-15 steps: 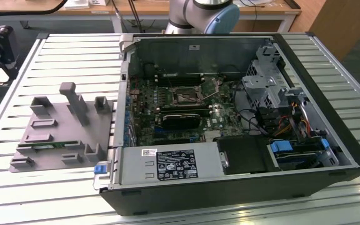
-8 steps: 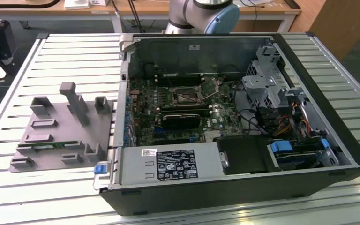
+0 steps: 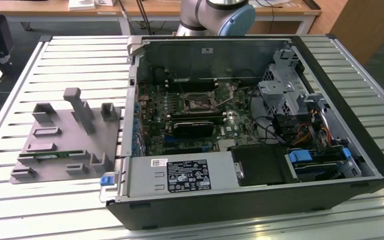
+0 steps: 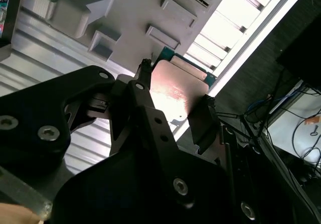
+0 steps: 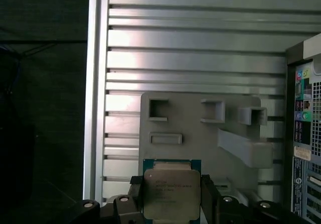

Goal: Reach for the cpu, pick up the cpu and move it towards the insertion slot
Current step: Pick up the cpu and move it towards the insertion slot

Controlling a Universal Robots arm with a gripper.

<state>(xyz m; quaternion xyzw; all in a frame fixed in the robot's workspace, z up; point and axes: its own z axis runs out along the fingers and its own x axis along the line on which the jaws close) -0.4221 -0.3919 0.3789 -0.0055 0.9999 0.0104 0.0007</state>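
Above slatted table point(image 5: 200, 58), pincer point(image 5: 172, 198) clamps cpu point(image 5: 170, 186); exterior view shows insertion slot point(image 3: 197, 102).

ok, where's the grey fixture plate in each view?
Exterior view: grey fixture plate on the slatted table, at the exterior view's left of the PC case.
First wrist view: plate beyond the cpu held in the claw.
Second wrist view: plate beyond the cpu.
Shared landmark: the slatted table.
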